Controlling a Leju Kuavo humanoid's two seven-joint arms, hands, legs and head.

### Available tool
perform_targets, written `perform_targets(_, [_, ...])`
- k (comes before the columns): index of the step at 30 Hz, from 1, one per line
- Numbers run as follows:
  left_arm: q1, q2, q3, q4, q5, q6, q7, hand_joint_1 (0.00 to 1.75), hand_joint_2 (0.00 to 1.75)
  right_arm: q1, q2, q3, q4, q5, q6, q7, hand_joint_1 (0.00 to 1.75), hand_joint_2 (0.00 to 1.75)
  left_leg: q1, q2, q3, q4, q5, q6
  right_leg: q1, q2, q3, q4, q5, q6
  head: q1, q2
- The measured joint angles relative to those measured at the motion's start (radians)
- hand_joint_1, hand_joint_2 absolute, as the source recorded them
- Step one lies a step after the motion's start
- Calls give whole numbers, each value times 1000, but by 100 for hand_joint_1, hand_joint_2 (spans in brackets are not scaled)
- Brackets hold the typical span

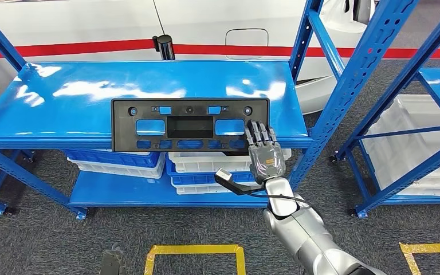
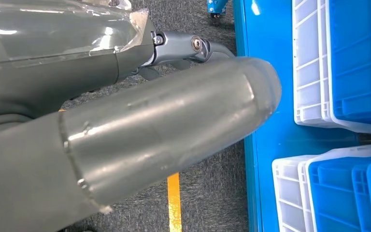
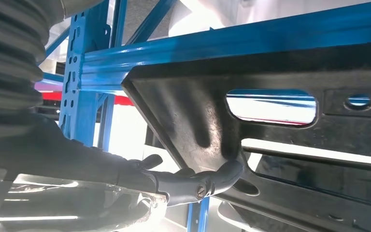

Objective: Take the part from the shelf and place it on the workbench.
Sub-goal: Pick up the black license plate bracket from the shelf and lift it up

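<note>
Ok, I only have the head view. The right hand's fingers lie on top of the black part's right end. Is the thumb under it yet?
Observer: No. The right wrist view shows the right hand's fingers against the face of the black part, so the hand only touches it from one side.
Operator: Okay. Where is the left hand?
Observer: The left wrist view shows the left hand hanging low over the grey floor, beside the lower shelf with its blue and white crates. I cannot tell whether it is open.
</note>
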Motion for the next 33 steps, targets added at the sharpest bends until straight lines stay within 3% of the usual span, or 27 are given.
perform_targets(16, [1,-3,-6,0,5,-2,0,0,0,-25,-1,25,42,-17,0,10,0,175,0,0,0,0,0,0,0,0,0,0,0,0,0,0])
perform_targets(17, [1,-3,-6,0,5,-2,0,0,0,-26,-1,26,44,-17,0,10,3,175,0,0,0,0,0,0,0,0,0,0,0,0,0,0])
perform_targets(19, [1,-3,-6,0,6,-2,0,0,0,-27,-1,27,49,-13,0,9,31,175,0,0,0,0,0,0,0,0,0,0,0,0,0,0])
perform_targets(21, [1,-4,-6,0,10,-1,0,0,0,-29,-1,27,55,-8,0,3,33,175,0,0,0,0,0,0,0,0,0,0,0,0,0,0])
perform_targets(23, [1,-4,-6,0,14,-1,0,0,0,-31,-1,27,60,-4,0,-7,22,175,0,0,0,0,0,0,0,0,0,0,0,0,0,0])
perform_targets(25, [1,-4,-6,0,17,-1,0,0,0,-32,-1,26,62,-2,0,-16,55,175,0,0,0,0,0,0,0,0,0,0,0,0,0,0])
perform_targets(27, [1,-4,-6,0,22,-1,0,0,0,-32,-1,24,63,-2,-2,-24,77,175,0,0,0,0,0,0,0,0,0,0,0,0,0,0])
perform_targets(33, [1,-4,-6,0,27,-1,0,0,0,-35,0,12,59,-1,-11,-44,79,175,0,0,1,0,0,0,0,0,0,0,0,0,0,0])
